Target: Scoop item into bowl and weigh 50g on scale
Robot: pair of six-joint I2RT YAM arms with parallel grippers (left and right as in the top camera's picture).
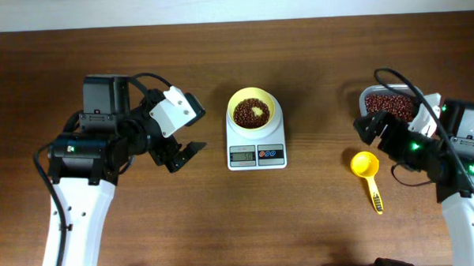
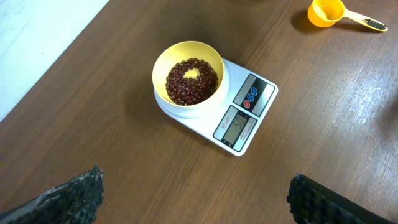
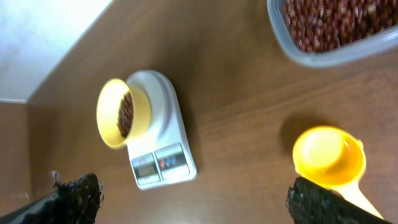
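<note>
Red-brown beans (image 1: 251, 113) heaped in round pale-yellow plastic bowl (image 1: 269, 103) atop white square scale (image 1: 255, 140); yellow scoop (image 1: 364, 163), clear bean-filled tub (image 3: 323, 57) aside on wooden surface (image 1: 319, 217); both arms' jaws wide, empty

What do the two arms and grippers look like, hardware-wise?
Both the left arm and right arm have white lower links, black joint housings, green LEDs and looped black cables. The left gripper and right gripper have white-and-black bodies. Their fingers are black and textured.

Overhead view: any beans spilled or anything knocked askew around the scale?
Nothing stands out. The bowl sits upright on the scale, beans inside; no beans show on the table. The empty scoop lies flat near the tub.
</note>
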